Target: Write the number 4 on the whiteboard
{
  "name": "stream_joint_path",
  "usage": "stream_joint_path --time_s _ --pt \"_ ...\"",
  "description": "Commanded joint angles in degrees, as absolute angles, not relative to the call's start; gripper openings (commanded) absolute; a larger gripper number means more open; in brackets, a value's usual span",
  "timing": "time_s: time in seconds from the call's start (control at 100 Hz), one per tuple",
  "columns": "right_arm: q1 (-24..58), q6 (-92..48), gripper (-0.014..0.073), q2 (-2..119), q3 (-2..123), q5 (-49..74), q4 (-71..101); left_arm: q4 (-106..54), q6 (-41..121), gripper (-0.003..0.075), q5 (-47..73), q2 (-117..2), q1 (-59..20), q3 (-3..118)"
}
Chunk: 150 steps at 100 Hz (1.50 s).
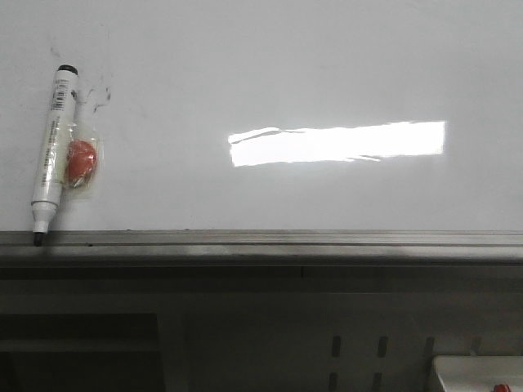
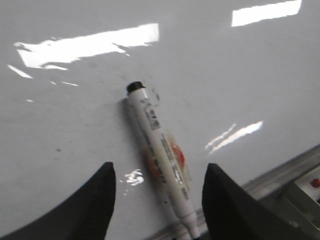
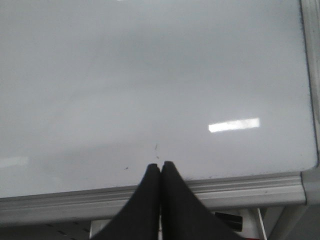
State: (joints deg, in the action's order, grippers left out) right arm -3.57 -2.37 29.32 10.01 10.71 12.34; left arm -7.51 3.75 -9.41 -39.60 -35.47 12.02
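Note:
The whiteboard [image 1: 327, 65] fills the front view, glossy white, with a grey metal rail along its near edge. No number 4 shows on it; only faint smudges lie near the marker. A white marker [image 1: 51, 147] with a black end lies at the board's left, its tip at the rail, beside a red piece in clear wrap [image 1: 82, 159]. In the left wrist view my left gripper [image 2: 159, 172] is open above the board, with the marker [image 2: 159, 150] lying between its fingers, not held. My right gripper [image 3: 160, 166] is shut and empty over the board's near edge [image 3: 240, 187].
A grey perforated panel [image 1: 359, 351] sits below the board's rail. A white box with a red part [image 1: 482, 376] shows at the lower right. The board's right corner and frame [image 3: 310, 75] show in the right wrist view.

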Motion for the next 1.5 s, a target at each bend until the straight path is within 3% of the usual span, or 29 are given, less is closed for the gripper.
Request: stream_joint_path --time_s 0.0,0.58,0.65,0.76,0.94,1.08,1.4,1.49 --pt "-3.40 -2.33 -0.0064 29.93 12.04 6.98 12.68 -10.32 3.74 0.0368 -15.78 -42.45 -37.53 13.91" --pt "-3.40 -2.33 -0.0064 29.93 12.04 6.50 12.68 -14.46 3.20 0.0358 -28.26 -63.06 -41.25 14.23" --pt "-3.40 -2.33 -0.0064 29.93 12.04 6.50 12.68 -14.46 3.20 0.0258 -29.17 -64.51 -41.25 14.23" --pt "-3.01 -2.33 -0.0064 29.73 12.81 7.48 12.68 -14.34 3.20 -0.0022 -29.44 -65.23 -41.25 14.23" --pt "0.55 -3.85 -0.0064 29.98 17.71 15.47 12.68 -12.19 3.20 -0.0020 -30.77 -65.23 -41.25 14.23" --pt "8.88 -5.74 -0.0064 31.21 21.04 18.32 12.68 2.22 3.20 -0.0020 -33.52 -62.92 -41.25 14.23" --pt "36.97 -6.13 -0.0062 40.90 29.54 13.68 12.68 29.63 3.20 -0.0020 -41.02 -58.28 -41.25 14.23" --pt "44.90 -9.11 0.0034 44.92 32.11 10.63 12.29 35.62 3.20 -0.0020 -41.39 -58.39 -41.25 14.23"
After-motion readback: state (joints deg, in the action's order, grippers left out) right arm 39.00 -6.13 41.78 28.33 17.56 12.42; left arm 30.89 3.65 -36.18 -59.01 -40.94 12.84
